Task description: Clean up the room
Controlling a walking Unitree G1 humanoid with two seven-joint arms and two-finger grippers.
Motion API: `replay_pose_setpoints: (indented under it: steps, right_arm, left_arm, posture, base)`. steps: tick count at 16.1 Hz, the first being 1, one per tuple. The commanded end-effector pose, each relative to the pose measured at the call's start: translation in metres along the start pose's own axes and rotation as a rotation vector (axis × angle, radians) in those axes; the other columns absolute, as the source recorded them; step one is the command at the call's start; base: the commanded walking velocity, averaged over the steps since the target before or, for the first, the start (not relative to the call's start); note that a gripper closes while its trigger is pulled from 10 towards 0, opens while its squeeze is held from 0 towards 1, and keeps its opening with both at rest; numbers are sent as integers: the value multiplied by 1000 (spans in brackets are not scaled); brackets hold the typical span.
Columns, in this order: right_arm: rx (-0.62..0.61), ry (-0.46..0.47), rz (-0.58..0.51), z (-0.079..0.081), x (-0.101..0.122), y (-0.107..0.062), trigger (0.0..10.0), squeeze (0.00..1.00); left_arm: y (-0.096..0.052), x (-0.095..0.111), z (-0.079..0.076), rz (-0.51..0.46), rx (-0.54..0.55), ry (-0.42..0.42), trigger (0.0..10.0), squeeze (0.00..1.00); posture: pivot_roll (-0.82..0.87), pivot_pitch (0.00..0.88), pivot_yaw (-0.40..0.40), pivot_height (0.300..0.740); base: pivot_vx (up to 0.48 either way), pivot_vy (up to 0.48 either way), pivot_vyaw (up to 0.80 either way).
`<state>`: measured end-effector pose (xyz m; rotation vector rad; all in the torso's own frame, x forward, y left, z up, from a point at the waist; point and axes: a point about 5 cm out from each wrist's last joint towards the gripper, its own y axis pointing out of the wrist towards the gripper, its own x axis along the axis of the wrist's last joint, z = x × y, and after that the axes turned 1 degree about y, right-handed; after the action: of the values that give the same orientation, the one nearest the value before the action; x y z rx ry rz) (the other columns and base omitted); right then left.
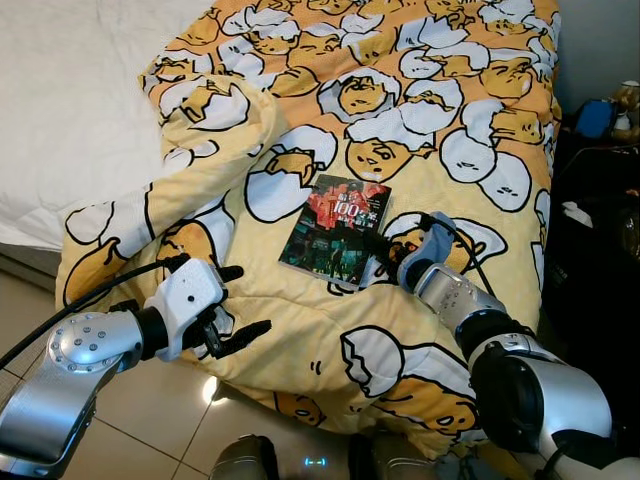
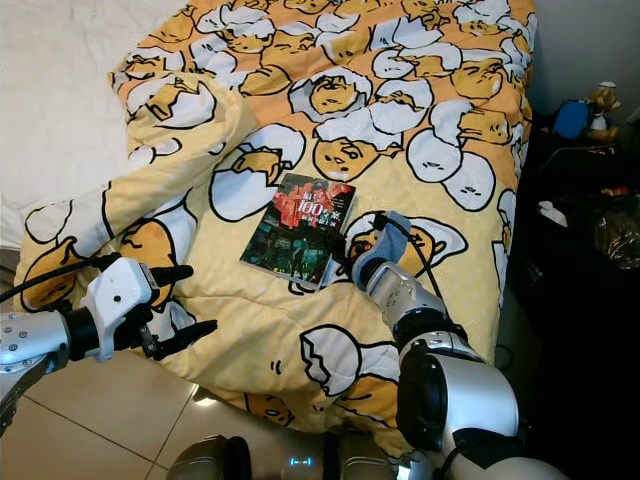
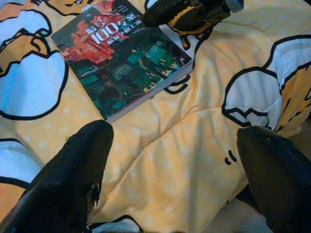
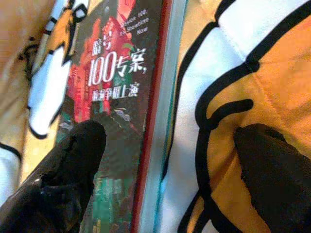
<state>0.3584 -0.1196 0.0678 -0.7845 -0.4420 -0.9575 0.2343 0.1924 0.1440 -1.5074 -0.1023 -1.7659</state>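
- The paperback book lies flat on the egg-print duvet, near the bed's foot edge.
- The right gripper is spread, one finger over the cover, the other on the duvet past the page edge at 3 o'clock.
- The left gripper hangs spread at 8 o'clock of the book.
- The book looks light, stiff and glossy; the spine edge is probably the surest hold, since soft bedding gives underneath.

Blanket: yellow, white-and-orange egg cartoon print, black outlines. Book: dark cover, red and green, white "100". Sheet: white.
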Motion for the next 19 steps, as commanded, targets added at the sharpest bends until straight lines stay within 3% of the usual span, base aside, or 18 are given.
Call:
replay_pose_setpoints:
  steps: [1, 4, 6, 8, 10, 11, 13, 16, 19]
  right_arm:
    - [40, 40, 34, 7, -10, 2, 10000, 0]
    - [68, 18, -62, 12, 6, 3, 10000, 0]
    - [136, -74, -140, 21, 24, 2, 10000, 0]
    - [206, -56, -183, 28, 36, 1, 10000, 0]
    - [261, -106, -183, 33, 39, -1, 10000, 0]
    - [259, -76, -205, 33, 41, -1, 10000, 0]
    - [239, -75, -180, 29, 34, -1, 10000, 0]
    - [129, -69, -27, 8, -3, 0, 10000, 0]
    - [111, -46, 58, -2, -27, -4, 10000, 0]
  left_arm:
    - [-1, 3, -1, 2, -18, 15, 10000, 0]
    - [1, 4, 0, 2, -18, 16, 10000, 0]
    - [1, 5, -2, -2, -25, 11, 10000, 0]
    - [1, 5, -4, 1, -35, 8, 10000, 0]
    - [1, 5, -5, -1, -43, 2, 10000, 0]
    - [1, 5, -4, -2, -41, 2, 10000, 0]
    - [1, 5, -5, -1, -45, -1, 10000, 0]
    - [4, 6, -8, -14, -80, -15, 10000, 0]
    - [5, 6, -17, -9, -147, -29, 10000, 0]
  posture:
    - [56, 212, 21, 740]
    - [57, 215, 18, 740]
    - [56, 212, 13, 740]
    - [54, 212, 12, 740]
    - [53, 212, 9, 740]
    - [52, 213, 10, 740]
    - [46, 215, 16, 740]
    - [45, 217, 24, 740]
    - [42, 217, 29, 740]
  base:
    - [0, 0, 0]
    - [0, 0, 0]
    - [0, 0, 0]
    - [0, 0, 0]
    - [0, 0, 0]
    - [0, 0, 0]
    - [0, 0, 0]
    - [0, 0, 0]
    - [0, 0, 0]
